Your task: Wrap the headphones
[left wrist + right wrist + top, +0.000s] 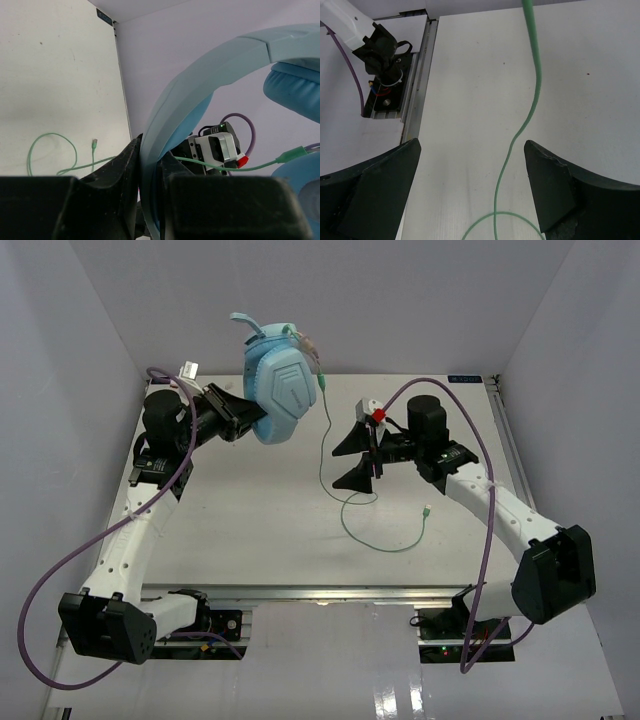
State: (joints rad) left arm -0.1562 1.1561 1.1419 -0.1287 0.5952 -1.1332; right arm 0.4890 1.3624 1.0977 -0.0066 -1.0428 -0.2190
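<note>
Holding the headphones (278, 390) aloft above the far-left part of the desk (240, 530): the left gripper (150, 172) is clamped on the padded band (200, 75), one finger each side, w/ the earcups (295, 95) clear of the surface. Probable reason: a lifted headset lets the cable (327, 430) drop free, so it can be wound round band or cups w/o dragging. The cable leaves the headset, falls to the desk, loops, and ends in a small plug (427, 510) lying right of centre. The right gripper (470, 190), jaws wide apart, sits well above the desk w/ the cable running between its fingers but touching neither (wrist view), so it grips nothing. Judged purpose: placed to pinch the slack approx. midway, giving control of the free length. Stage: early, as no turns of cable are seen on the headset. Risks: the thin cable may slip out as the jaws close, or the loop on the desk may snag.
</note>
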